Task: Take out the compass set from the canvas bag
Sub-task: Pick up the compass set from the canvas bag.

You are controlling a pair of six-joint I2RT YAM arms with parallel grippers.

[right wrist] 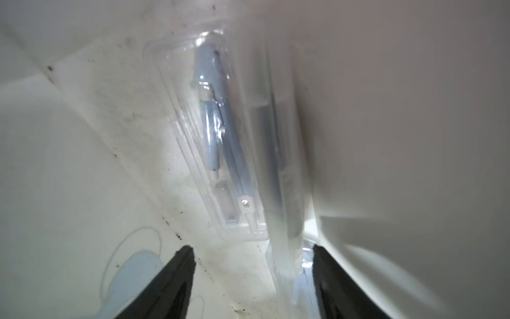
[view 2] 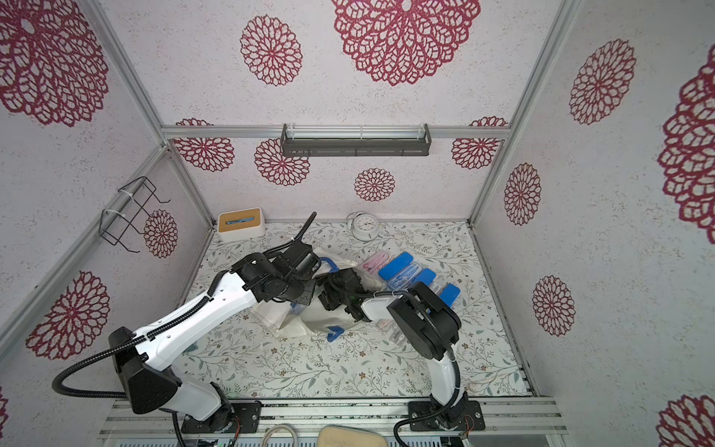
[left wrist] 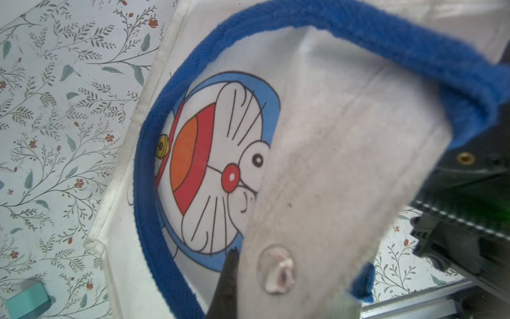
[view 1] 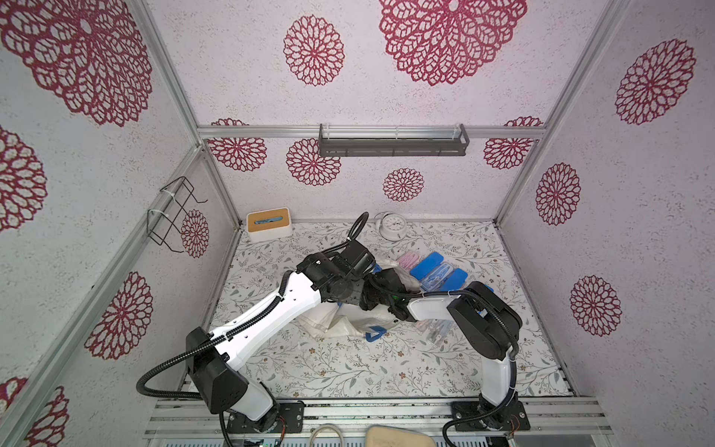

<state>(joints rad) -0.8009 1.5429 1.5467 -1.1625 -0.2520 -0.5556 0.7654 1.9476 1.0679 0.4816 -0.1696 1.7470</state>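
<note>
The off-white canvas bag (view 1: 348, 321) with blue strap handles lies crumpled at the table's middle, under both arms. My left gripper (left wrist: 240, 256) is shut on a fold of its cloth beside the mouth; one dark finger (left wrist: 229, 276) shows and the other is hidden behind the fold. My right gripper (right wrist: 252, 254) is inside the bag, open. Ahead of it lies the compass set (right wrist: 220, 132), a clear plastic case with a blue compass. A second clear case (right wrist: 287, 193) stands on edge close to one right finger (right wrist: 331, 276).
Blue cases (view 1: 437, 271), a pink case (view 1: 408, 257) and a clear case (view 1: 435, 329) lie on the table right of the bag. A tissue box (view 1: 269, 224) and a white alarm clock (view 1: 392, 226) stand at the back wall.
</note>
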